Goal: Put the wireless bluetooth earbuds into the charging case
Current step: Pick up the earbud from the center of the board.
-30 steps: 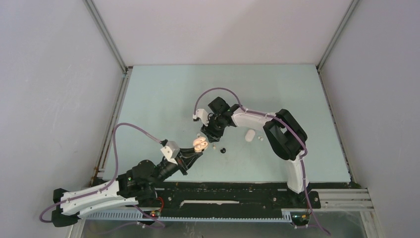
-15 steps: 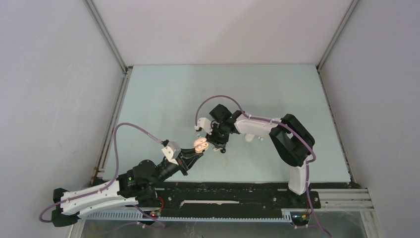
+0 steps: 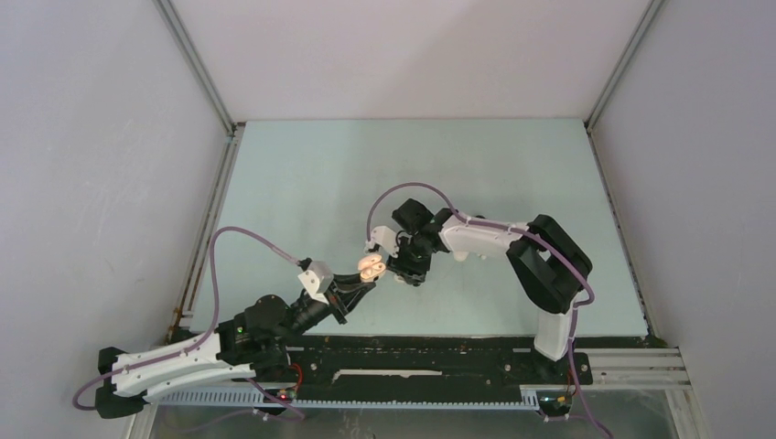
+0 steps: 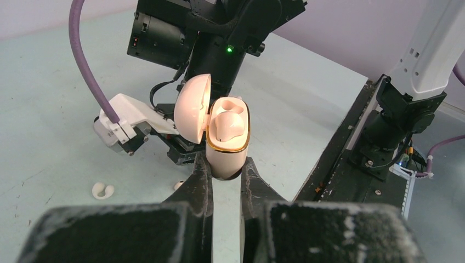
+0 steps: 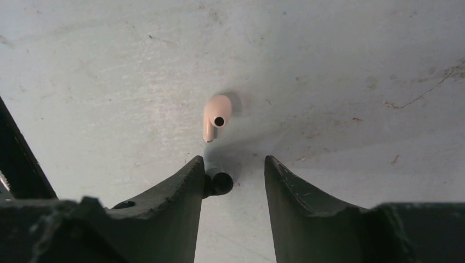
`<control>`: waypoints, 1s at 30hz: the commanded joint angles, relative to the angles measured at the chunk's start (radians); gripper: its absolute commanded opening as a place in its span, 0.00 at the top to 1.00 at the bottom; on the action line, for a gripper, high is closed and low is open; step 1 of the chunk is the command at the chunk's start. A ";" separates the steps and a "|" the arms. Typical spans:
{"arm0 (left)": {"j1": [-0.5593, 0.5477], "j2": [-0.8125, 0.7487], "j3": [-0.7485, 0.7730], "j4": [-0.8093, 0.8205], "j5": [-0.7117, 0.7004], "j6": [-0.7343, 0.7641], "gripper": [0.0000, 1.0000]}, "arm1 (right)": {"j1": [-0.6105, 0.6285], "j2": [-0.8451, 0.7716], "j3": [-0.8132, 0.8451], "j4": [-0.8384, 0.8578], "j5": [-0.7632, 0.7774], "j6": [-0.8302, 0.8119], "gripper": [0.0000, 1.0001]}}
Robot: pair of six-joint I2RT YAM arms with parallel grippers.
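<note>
pale green tabletop (image 3: 302, 183) lies under the left pincer (image 4: 226, 167), clamped on the open pink charging case (image 4: 227, 139), and the right pincer (image 5: 234, 164), half open, with the loose pink earbud (image 5: 215, 118) just ahead of its tips; i judge the pick comes next: advance, straddle, close.

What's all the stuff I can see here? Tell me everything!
Pale pink pill-shaped plastic charging case: one, pink with a gold rim, lid open, gripped by the left tool.
Seated pale pink plastic earbud: one, pink, inside the open case.
Loose pale pink plastic earbud: one, pink, on the table ahead of the right tool.
Small black plastic earbud: one, black, on the table, between the right tool's fingers, against one.
Small white plastic earbuds: two, white, on the table.
Table: one, pale blue-green.
Left tool: one, black, shut on the case.
Right tool: one, black, open.
</note>
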 commanded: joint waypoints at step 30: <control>-0.007 0.002 0.033 0.029 0.025 0.019 1.00 | -0.009 -0.002 0.056 0.038 -0.093 0.034 0.66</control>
